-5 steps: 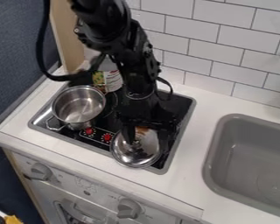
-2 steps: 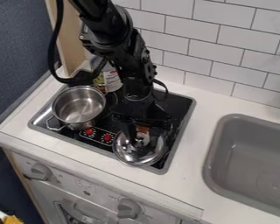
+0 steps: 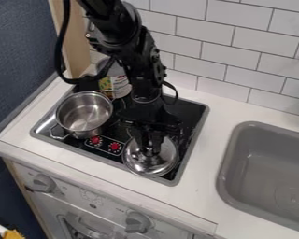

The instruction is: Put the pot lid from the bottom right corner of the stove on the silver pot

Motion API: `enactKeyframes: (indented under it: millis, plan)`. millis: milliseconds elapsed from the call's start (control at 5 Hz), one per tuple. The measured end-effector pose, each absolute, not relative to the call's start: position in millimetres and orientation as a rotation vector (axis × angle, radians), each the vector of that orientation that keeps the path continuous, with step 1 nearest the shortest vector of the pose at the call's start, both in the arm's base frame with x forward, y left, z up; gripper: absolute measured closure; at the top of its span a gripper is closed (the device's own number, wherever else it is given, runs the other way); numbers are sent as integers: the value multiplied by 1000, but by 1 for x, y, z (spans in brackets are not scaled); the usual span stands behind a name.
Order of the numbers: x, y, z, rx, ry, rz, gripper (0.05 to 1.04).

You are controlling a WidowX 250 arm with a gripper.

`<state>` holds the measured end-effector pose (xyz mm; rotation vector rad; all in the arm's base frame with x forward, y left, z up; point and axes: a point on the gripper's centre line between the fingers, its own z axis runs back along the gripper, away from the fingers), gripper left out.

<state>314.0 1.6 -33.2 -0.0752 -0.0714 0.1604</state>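
The black gripper [image 3: 150, 150] hangs over the front right part of the stove, its two fingers close together around the knob at the middle of the pot lid. The round, shiny metal pot lid [image 3: 142, 164] lies at the stove's bottom right corner, its upper part partly hidden by the gripper. To the left, the silver pot [image 3: 82, 120] stands uncovered and upright on the stove, its handle pointing to the lower left.
A labelled can [image 3: 116, 85] stands behind the pot at the back of the black stove [image 3: 190, 110]. Red knobs [image 3: 115, 146] lie between pot and lid. A grey sink [image 3: 259, 128] is at the right, a tiled wall [image 3: 216, 52] behind.
The gripper's fingers have drawn together from wide apart around the lid's knob. The lid has shifted slightly right and up in the view, and the upper arm has moved slightly right.
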Motion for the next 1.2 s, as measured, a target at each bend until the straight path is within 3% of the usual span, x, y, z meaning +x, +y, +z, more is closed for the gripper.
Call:
enactKeyframes:
  millis: [800,1200]
  plan:
    - [328,-40,-23,-99,-131,-34,800]
    - [326,-15,36,-81,-243,47,800]
